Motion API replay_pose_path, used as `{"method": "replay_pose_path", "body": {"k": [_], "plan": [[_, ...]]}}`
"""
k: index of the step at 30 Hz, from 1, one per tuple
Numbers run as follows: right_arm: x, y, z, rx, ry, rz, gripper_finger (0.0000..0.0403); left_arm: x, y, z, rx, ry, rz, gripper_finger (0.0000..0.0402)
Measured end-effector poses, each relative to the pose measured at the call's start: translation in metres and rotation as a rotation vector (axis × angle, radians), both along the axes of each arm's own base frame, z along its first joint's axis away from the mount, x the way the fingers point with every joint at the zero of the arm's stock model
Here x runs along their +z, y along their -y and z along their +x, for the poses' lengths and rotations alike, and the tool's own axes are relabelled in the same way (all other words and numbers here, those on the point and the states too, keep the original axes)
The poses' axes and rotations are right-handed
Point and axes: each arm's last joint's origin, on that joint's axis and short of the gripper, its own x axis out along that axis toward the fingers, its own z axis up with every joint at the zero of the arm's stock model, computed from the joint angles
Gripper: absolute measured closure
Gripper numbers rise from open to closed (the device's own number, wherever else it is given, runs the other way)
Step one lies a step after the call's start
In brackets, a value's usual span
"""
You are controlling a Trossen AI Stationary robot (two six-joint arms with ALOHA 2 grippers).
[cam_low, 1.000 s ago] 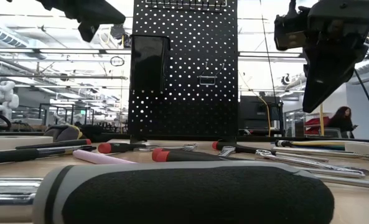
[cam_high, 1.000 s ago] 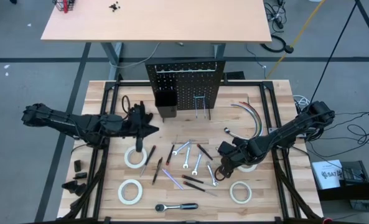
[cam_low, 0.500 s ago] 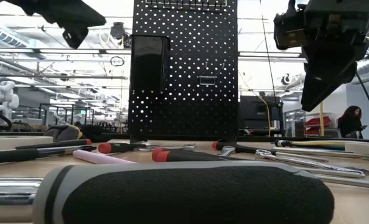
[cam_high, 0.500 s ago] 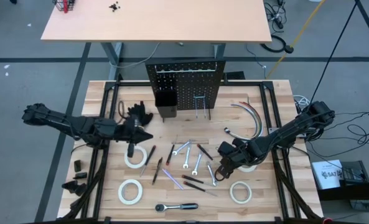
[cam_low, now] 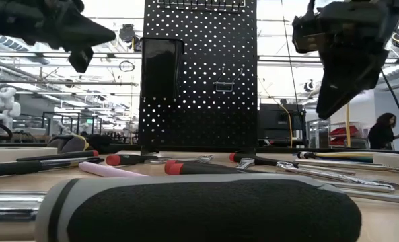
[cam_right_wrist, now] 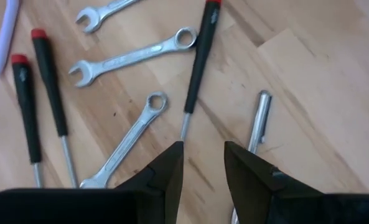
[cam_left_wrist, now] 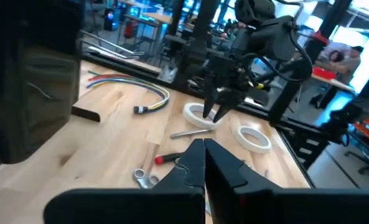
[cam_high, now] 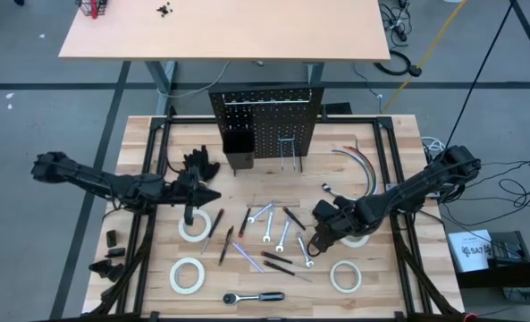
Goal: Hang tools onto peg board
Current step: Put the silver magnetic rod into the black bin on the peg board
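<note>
Now right claw (cam_high: 316,240) hovers part-open, empty, over wrenches (cam_right_wrist: 131,57) & screwdrivers (cam_right_wrist: 196,59) mid-tabletop, peg board (cam_high: 266,123) behind. Left claw (cam_high: 189,215), shut, empty, waits over a tape roll (cam_high: 196,226). Best: straddle one wrench shaft squarely before closing.

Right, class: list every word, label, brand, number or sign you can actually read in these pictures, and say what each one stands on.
Only "SAT" can be read in any view.
White paper sheet on the floor beside the table in the high view: large dark letters, "SAT".
Upright black perforated metal peg board in the low view: no legible label.
Silver open-end wrenches in the right wrist view: no legible stamp.
</note>
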Motion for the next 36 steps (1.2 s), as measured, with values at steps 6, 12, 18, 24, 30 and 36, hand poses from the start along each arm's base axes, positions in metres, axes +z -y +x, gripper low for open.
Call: {"method": "replay_pose_path", "body": {"k": [6, 12, 18, 24, 30, 36], "plan": [[-0.001, 0.004, -0.001, -0.056, -0.019, 0.01, 0.0293, 0.002, -0.005, 0.001, 0.008, 0.056, 0.036, 0.0401], [-0.002, 0.005, -0.004, -0.116, -0.046, 0.022, 0.0293, 0.002, -0.007, 0.001, -0.007, 0.056, 0.039, 0.0402], [-0.002, 0.005, -0.004, -0.122, -0.044, 0.026, 0.0293, 0.001, -0.006, 0.001, -0.009, 0.048, 0.046, 0.0402], [-0.002, 0.005, -0.004, -0.121, -0.04, 0.029, 0.0293, -0.002, -0.007, 0.002, 0.008, 0.025, 0.045, 0.04], [-0.006, 0.005, -0.005, -0.121, -0.038, 0.031, 0.0293, -0.008, -0.007, 0.007, 0.024, -0.022, 0.053, 0.0363], [-0.023, 0.008, -0.012, -0.119, -0.049, 0.033, 0.0293, -0.013, -0.007, 0.011, 0.047, -0.055, 0.058, 0.0337]]}}
